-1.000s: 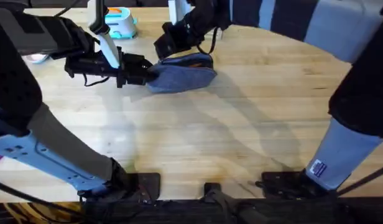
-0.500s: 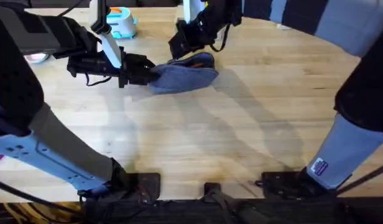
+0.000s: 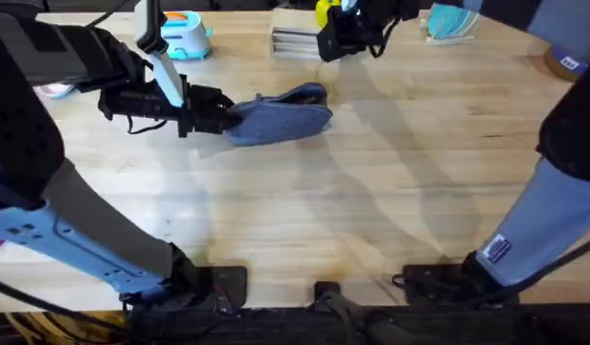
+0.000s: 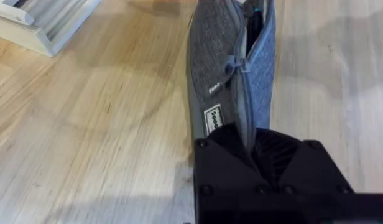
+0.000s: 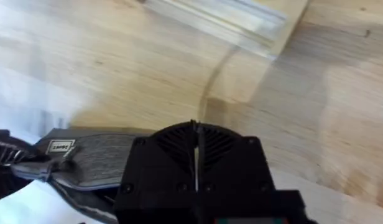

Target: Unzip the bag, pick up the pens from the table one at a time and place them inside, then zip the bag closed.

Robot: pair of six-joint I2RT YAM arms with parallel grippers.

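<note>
Bag (image 3: 279, 114) lies on desk (image 3: 372, 211) at far-left centre, long axis running left-right across desk, zipper partly open along top. Left gripper (image 4: 253, 149) clenched on bag's near-left end, pinning it. Right gripper (image 3: 338, 43) up beyond bag's right end, well apart from it, fingers pressed together on nothing. Dark item inside open mouth, probably a pen. Left arm nearer. Surface: pale plank wood, open room in front of bag; white slatted wooden crate and toy (image 3: 185, 34) at far edge.

Wide bare table (image 3: 372, 211) in front of the bag (image 3: 281, 115), white wooden crate and clutter along the far edge
</note>
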